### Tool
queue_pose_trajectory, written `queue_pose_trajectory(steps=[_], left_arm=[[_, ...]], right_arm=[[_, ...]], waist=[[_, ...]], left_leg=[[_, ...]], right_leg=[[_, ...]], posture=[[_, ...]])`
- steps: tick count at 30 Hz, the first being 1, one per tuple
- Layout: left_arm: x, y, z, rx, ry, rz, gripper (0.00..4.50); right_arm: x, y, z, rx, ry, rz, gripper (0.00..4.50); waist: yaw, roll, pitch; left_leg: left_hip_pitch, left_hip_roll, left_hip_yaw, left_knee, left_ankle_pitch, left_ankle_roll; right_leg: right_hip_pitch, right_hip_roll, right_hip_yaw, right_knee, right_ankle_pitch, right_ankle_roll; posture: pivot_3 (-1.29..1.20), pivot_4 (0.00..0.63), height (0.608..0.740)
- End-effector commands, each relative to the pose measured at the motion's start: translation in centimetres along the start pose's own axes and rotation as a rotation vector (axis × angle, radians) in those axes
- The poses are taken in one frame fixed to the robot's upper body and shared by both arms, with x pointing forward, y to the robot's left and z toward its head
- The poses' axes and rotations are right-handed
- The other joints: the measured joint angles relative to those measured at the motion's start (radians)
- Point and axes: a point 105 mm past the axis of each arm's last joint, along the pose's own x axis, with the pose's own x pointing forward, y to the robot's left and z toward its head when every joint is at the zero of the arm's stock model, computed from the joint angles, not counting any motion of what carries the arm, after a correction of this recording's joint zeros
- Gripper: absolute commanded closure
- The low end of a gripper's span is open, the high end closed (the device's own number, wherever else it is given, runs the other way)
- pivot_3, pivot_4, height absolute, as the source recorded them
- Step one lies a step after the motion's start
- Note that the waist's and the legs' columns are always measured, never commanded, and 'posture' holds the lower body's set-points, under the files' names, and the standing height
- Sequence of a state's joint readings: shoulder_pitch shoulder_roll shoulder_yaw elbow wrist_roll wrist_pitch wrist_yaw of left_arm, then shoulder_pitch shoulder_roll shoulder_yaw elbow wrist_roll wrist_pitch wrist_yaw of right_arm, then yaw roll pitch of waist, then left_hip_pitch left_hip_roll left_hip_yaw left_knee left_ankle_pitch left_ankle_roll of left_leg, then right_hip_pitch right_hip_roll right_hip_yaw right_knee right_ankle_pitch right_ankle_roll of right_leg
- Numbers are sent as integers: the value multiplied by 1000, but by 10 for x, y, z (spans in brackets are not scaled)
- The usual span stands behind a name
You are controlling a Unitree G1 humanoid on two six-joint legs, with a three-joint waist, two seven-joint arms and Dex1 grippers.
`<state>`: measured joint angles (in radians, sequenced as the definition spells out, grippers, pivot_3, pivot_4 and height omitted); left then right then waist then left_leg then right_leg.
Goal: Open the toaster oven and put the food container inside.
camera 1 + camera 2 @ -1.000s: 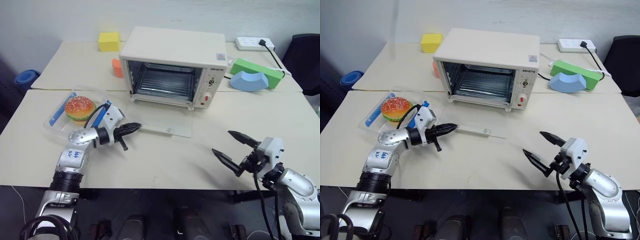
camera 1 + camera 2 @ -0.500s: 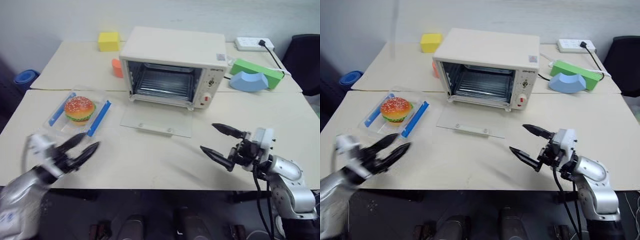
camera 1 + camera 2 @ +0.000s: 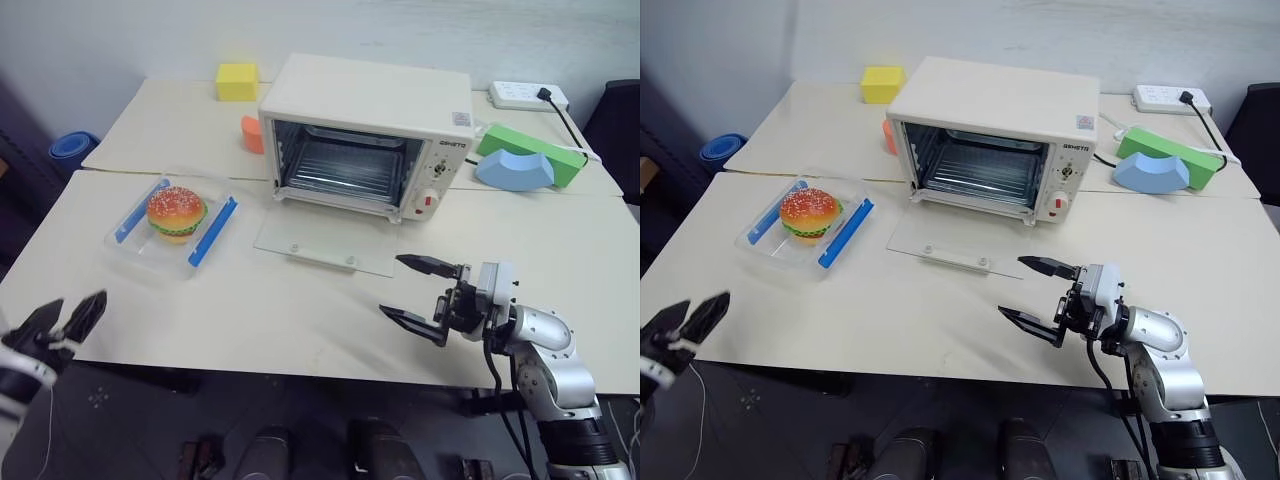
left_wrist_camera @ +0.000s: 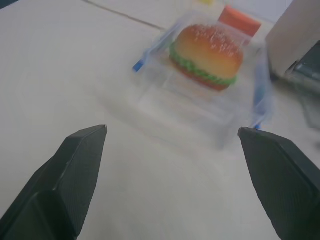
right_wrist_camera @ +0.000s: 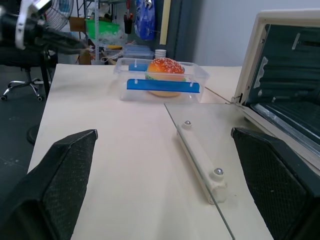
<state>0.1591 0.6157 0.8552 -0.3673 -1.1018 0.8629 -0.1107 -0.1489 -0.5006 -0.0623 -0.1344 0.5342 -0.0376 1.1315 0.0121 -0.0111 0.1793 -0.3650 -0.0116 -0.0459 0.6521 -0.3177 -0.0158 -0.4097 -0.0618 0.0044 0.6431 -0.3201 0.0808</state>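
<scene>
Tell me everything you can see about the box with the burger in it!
The food container is a clear, shallow plastic box with rounded corners and a blue clip along each long side. A toy hamburger with a speckled bun and green lettuce sits inside. The box lies flat on the table, left of the oven's open glass door, not touching it. Nothing holds it.

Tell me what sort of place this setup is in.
Probably a lab or office test space, not a home kitchen. The cream-white boxy toaster oven stands open on plain beige tables beside a white power strip; the right wrist view shows an office chair and cluttered shelves.
</scene>
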Motion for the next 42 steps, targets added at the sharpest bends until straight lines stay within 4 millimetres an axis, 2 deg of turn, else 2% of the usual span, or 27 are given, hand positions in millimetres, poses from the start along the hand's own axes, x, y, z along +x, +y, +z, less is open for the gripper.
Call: queue_pose_trajectory(steps=[1, 4, 9, 11, 13, 14, 15, 18, 22, 26, 28, 34, 39, 42], left_arm=[[10, 3, 2, -119, 73, 138, 34], [25, -1, -2, -163, 177, 174, 34], [48, 2, 2, -258, 195, 228, 34], [60, -1, 0, -293, 223, 215, 34], [64, 5, -1, -283, 244, 245, 34], [63, 9, 0, -270, 253, 264, 410], [63, 13, 1, -247, 263, 283, 569], [63, 19, 6, -214, 269, 298, 1425], [65, 20, 15, -196, 262, 278, 2557], [66, 18, 33, -130, 245, 245, 3737], [66, 11, 46, -70, 249, 198, 4225], [74, -18, 76, 82, 285, 55, 4367], [90, -58, 69, 181, 389, -92, 4367], [108, -90, 61, 223, 427, -192, 4367]], right_arm=[[1, -2, 8, -26, -14, 14, 0], [1, -2, 8, -28, -14, 7, 0], [5, 1, 9, -32, -23, 5, 0], [8, -1, 13, -73, -40, 2, 0], [11, 0, 19, -106, -63, 5, 0], [12, 1, 21, -114, -75, 17, 0], [14, 3, 23, -118, -88, 24, 0], [18, 5, 30, -129, -129, 18, 0], [21, 4, 32, -139, -143, -1, 0], [19, 3, 29, -135, -129, -19, 0], [17, 3, 28, -136, -120, -24, 0], [12, -1, 26, -141, -95, -52, 0], [3, -2, 23, -141, -67, -75, 0], [-3, -1, 21, -145, -52, -98, 0]], waist=[[-8, 0, 0], [-16, 0, 0], [-15, 0, 0], [-14, 0, 0], [-14, 0, 0], [-16, 0, 0], [-18, 0, 0], [-20, 0, 0], [-16, -1, 0], [-16, -1, 0], [-16, -1, 0], [-16, -2, 0], [-12, -2, 0], [-13, -2, 0]], left_leg=[[0, 0, 0, 0, 0, 0], [1, 0, 0, -1, 0, -1], [0, -1, 1, 0, 2, -5], [0, -1, 1, 0, 3, -7], [0, -1, 0, 1, 3, -7], [0, -1, 1, 1, 3, -8], [0, -1, 1, 0, 3, -8], [0, -1, 1, -1, 4, -9], [-1, -1, 2, 0, 4, -9], [-1, -1, 1, 0, 4, -9], [-1, -1, 1, -1, 4, -9], [-3, -2, 1, -1, 4, -9], [-3, -3, 0, 0, 4, -9], [-4, -3, 1, 0, 4, -9]], right_leg=[[0, 0, 0, 0, 0, 0], [-1, 1, 0, 2, 0, 0], [-2, 1, 0, 3, 0, 0], [-2, 1, 0, 3, 0, 0], [-2, 1, 0, 3, 0, 0], [-2, 1, 0, 3, 0, 0], [-2, 1, 0, 3, 0, 0], [-3, 2, 0, 2, 0, 0], [-4, 2, 0, 3, 0, 0], [-3, 1, 0, 3, 0, 0], [-4, 1, 0, 2, 0, 0], [-5, 1, 0, 2, 0, 0], [-5, 0, 0, 2, 0, 0], [-5, 0, 0, 3, 0, 0]], posture=[[0, 150, 740], [0, 150, 740], [0, 150, 740], [0, 150, 740], [0, 150, 740], [0, 150, 740], [0, 150, 740], [0, 150, 740], [0, 150, 740], [0, 150, 740], [0, 150, 740], [0, 150, 740], [0, 150, 740], [0, 150, 740]])
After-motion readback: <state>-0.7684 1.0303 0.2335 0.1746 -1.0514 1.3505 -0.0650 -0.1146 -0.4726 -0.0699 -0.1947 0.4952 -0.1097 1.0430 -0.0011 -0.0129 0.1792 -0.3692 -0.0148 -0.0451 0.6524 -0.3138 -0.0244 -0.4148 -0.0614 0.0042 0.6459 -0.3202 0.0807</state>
